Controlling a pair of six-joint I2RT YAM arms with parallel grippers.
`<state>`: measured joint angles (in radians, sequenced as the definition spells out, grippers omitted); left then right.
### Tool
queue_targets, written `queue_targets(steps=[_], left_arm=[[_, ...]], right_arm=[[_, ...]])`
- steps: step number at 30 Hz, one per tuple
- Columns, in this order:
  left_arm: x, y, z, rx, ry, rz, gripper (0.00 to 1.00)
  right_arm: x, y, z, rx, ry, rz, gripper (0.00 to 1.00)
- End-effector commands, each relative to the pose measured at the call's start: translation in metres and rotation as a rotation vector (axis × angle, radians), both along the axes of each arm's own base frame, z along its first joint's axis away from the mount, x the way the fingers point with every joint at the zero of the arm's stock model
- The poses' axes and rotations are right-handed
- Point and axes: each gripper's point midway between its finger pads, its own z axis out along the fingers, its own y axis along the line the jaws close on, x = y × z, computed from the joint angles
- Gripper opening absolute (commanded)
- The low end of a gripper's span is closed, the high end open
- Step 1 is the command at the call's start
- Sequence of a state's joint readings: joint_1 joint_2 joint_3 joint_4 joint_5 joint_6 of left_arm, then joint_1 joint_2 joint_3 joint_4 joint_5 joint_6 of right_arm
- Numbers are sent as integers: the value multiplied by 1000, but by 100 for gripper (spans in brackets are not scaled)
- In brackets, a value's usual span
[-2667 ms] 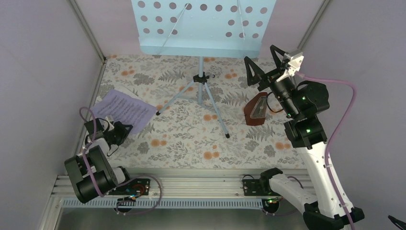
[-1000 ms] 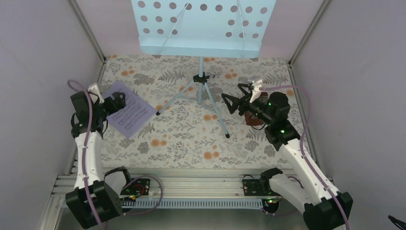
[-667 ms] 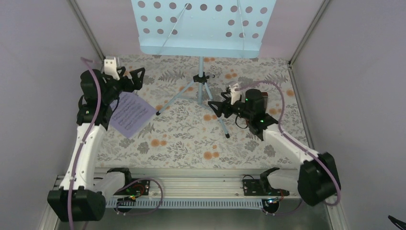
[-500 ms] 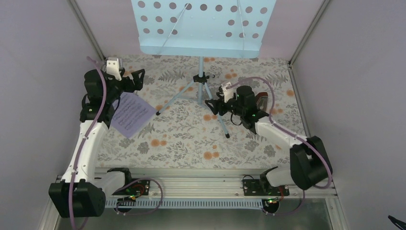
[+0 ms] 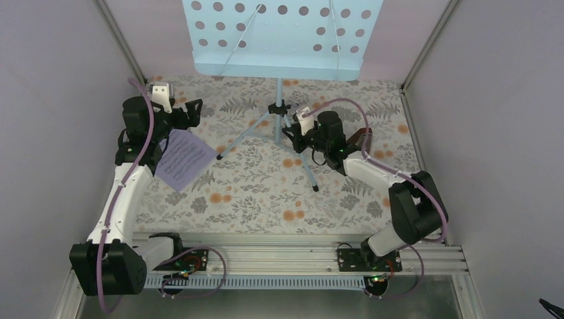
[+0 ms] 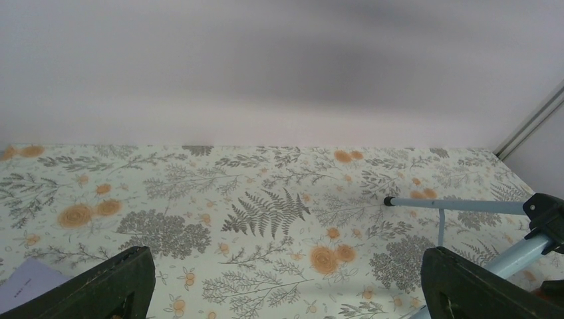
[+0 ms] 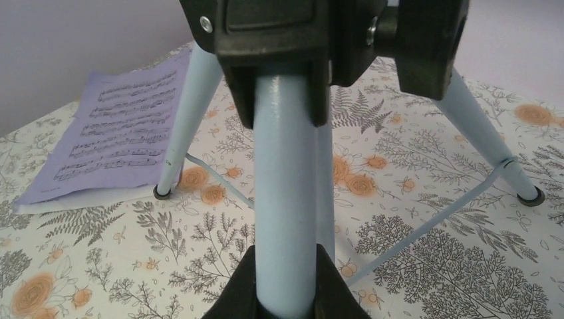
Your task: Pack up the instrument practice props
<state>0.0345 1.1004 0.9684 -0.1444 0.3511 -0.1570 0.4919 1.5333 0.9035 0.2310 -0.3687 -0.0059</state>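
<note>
Light-blue music stand (image 7: 286, 166) leg clamped by right gripper (image 7: 284, 292); left gripper (image 6: 286, 289) spread wide.

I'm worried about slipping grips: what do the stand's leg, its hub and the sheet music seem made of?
Stand leg: probably painted metal tube, smooth pale-blue satin with soft sheen. Hub: black matte moulded plastic, apparently, with a screw head. Sheet music: thin lilac paper, printed staves.

One light-blue music stand (image 5: 278, 126), one lilac sheet-music stack (image 5: 183, 158), pages uncountable, and one mostly hidden brown metronome (image 5: 365, 138) are sitting on the counter (image 5: 266, 193).
</note>
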Motion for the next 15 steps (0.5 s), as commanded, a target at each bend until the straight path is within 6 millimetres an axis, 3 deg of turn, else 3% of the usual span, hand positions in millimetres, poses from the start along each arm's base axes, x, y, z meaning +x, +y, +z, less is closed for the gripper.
queue_targets(steps=[1,10,15], left_arm=[[2,-1,1,10,-21,-9,99],[0,-1,0,7,-20,-5,99],[-1,0,0,5,-20,1,100]], right_arm=[[11,-8,23,29,-57,-103,4],[3,-62,25,101,0,-444,4],[-6,-56,26,135,17,-511,4]])
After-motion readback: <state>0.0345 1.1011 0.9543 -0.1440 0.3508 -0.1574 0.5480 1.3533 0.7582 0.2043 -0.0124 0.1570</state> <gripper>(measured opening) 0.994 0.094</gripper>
